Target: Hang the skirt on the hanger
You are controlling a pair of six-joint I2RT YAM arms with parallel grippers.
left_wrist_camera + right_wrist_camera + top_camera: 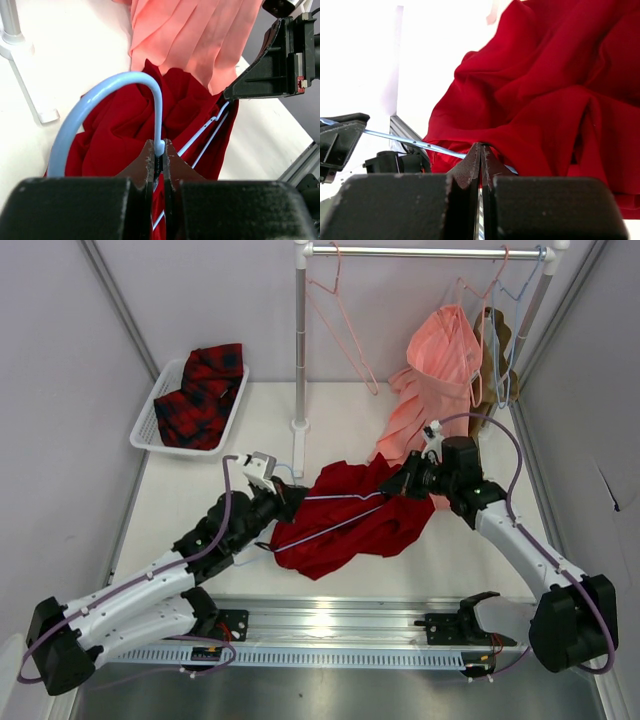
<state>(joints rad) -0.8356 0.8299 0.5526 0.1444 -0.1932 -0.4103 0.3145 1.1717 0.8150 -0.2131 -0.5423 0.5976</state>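
The deep-red skirt [350,525] lies crumpled mid-table between my two arms. The light-blue hanger [340,498] lies across it, its wires running over the red cloth. My left gripper [290,498] is shut on the hanger at the foot of its hook [100,97]; in the left wrist view the jaws [159,150] pinch the wire over the skirt [125,130]. My right gripper [405,483] is at the skirt's right edge, shut on the hanger's wire [420,143] where the skirt [545,100] drapes over it; its jaw tips [481,150] meet over the red fabric.
A salmon-pink pleated skirt [440,370] hangs from the rack rail [420,252] at the back right, its hem reaching the table just behind the red skirt. Pink wire hangers [345,325] hang beside the rack post [300,340]. A white basket [148,418] holds a red-and-black plaid garment [205,390].
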